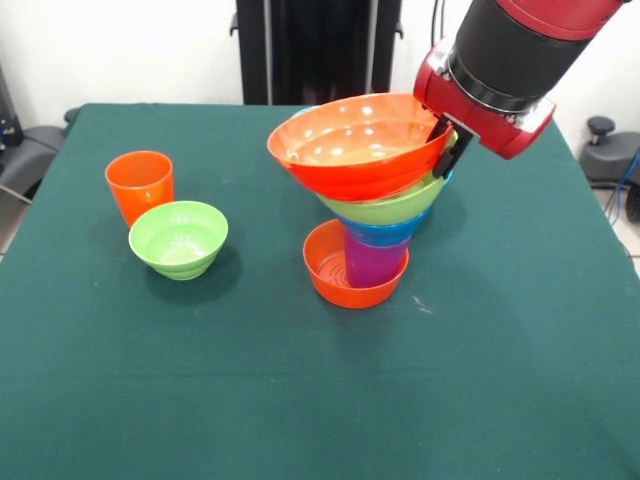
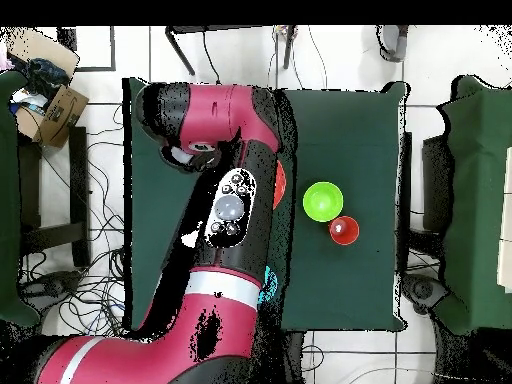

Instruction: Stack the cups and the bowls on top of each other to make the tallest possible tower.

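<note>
We're watching the end effector [image 1: 452, 143] at the rim of the big orange bowl [image 1: 360, 148], fingers pinching that rim on the right side as seen from the front camera, w/ the bowl tilting as it sits atop the tower [image 1: 375, 215]. Tower's standing near counter [image 1: 300, 400] centre: small orange bowl [image 1: 335, 272] at the base, purple cup [image 1: 373, 262] in it, then a blue bowl [image 1: 385, 232], then a lime bowl [image 1: 390, 207]. Off to one side, well apart, the orange cup [image 1: 139, 184] and small lime bowl [image 1: 179, 238] are waiting, touching or nearly so. From overhead the arm's hiding the stack. Our read: we're seating the top bowl. Best to level it first, centre it over the lime bowl, then let go gently, straight up, no sideways drag, since the purple cup is a narrow support.
</note>
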`<move>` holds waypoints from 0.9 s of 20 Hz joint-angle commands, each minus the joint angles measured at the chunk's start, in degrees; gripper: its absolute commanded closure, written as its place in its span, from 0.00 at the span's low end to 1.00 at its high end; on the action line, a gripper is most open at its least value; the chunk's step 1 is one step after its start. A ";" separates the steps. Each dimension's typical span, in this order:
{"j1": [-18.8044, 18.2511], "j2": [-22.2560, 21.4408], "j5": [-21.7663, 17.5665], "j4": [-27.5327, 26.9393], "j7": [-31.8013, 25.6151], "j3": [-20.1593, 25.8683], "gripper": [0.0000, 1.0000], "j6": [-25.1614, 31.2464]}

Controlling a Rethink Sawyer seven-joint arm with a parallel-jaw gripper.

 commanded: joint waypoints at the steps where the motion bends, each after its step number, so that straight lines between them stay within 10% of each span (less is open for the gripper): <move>1: 1.11 -0.97 2.73 1.53 13.03 2.43 1.00 6.66; 18: 2.22 -3.81 5.43 8.65 10.86 0.27 1.00 4.87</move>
